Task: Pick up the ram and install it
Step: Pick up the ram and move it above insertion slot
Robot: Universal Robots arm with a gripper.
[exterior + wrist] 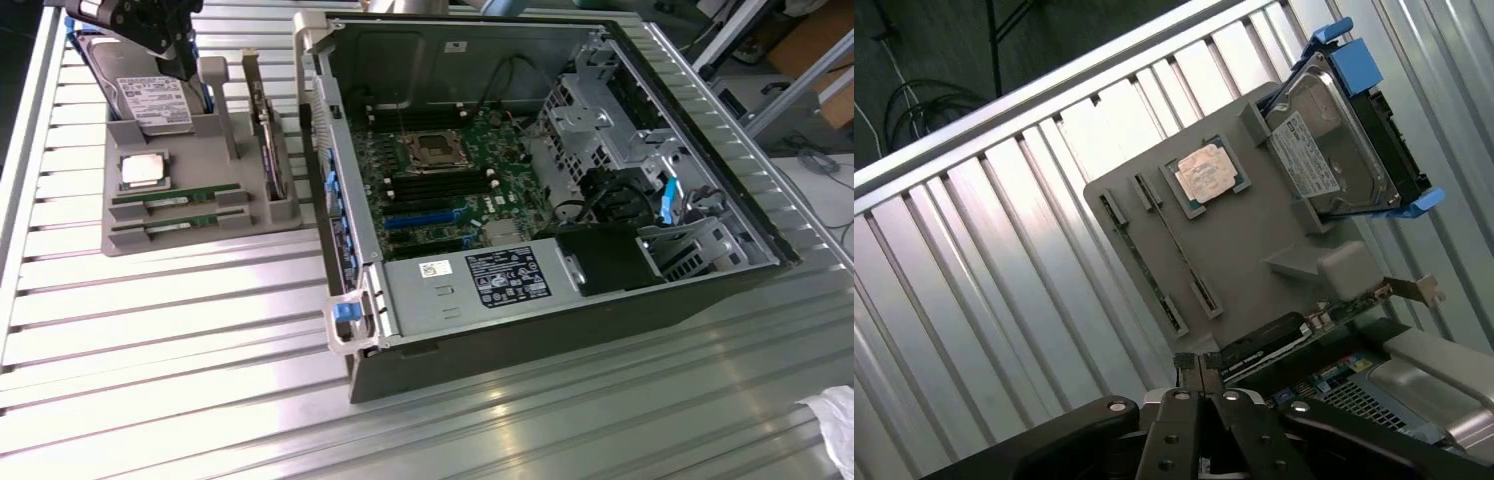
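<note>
Ok, pincer [1201, 365] pressed together, nothing in it, hanging over the gray parts tray [247, 225] at the end by the hard drive [150, 98]; pick not yet made. The ram [175, 193] sits edge-up in its slot on the tray, second stick [174, 222] just beside and parallel. Both are next to the silver CPU [143, 170] and apart from the pincer. Tray rests on the ribbed tabletop [200, 330], on the exterior view's left of the open PC case [561, 335]. Mobo [441, 165] is exposed inside, and the dark memory slots near the socket look vacant, tho hard to be sure. So, approach phase imo. To do it well: spread the pincer before going down, line the jaws up w/ the stick's long faces, centre on mid-length so it doesn't tip, and lift straight out of the slot, no twist. Watch the neighbour stick and the CPU: spacing's tight, a wide spread could clip them. Upright expansion card [274, 150] on the tray's case side is another thing to keep clear of.
</note>
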